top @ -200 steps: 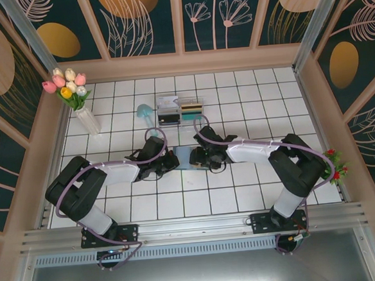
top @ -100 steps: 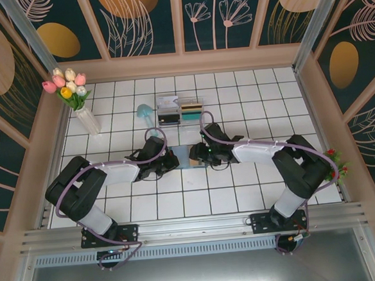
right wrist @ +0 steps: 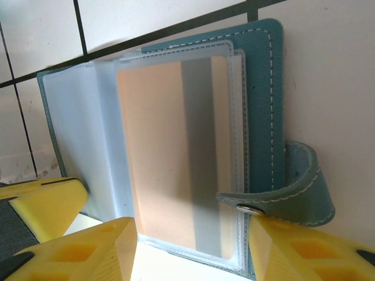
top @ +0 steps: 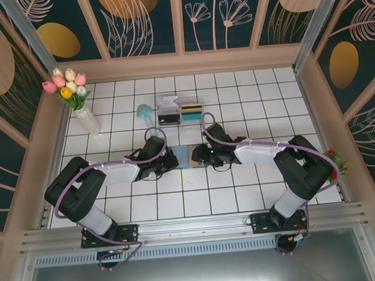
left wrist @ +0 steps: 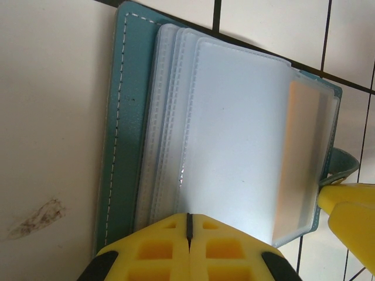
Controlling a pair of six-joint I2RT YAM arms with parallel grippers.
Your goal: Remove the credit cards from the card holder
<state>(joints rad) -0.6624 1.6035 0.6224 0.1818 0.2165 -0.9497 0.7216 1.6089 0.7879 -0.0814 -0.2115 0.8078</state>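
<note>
Okay, card holder [left wrist: 126, 117] lies open on the desk [top: 198, 204], left pincer [left wrist: 188, 234] closed at its edge, right pincer [right wrist: 193, 249] wide astride the orange credit card [right wrist: 158, 152], probably thin, stiff, slick inside its floppy sleeve [right wrist: 234, 117], best pinched by an edge.

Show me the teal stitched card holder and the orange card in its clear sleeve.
teal stitched card holder [right wrist: 261, 105]: right wrist view, on the outer cover's edge.
orange plastic card [right wrist: 155, 152]: right wrist view, on its face under the sleeve.
</note>
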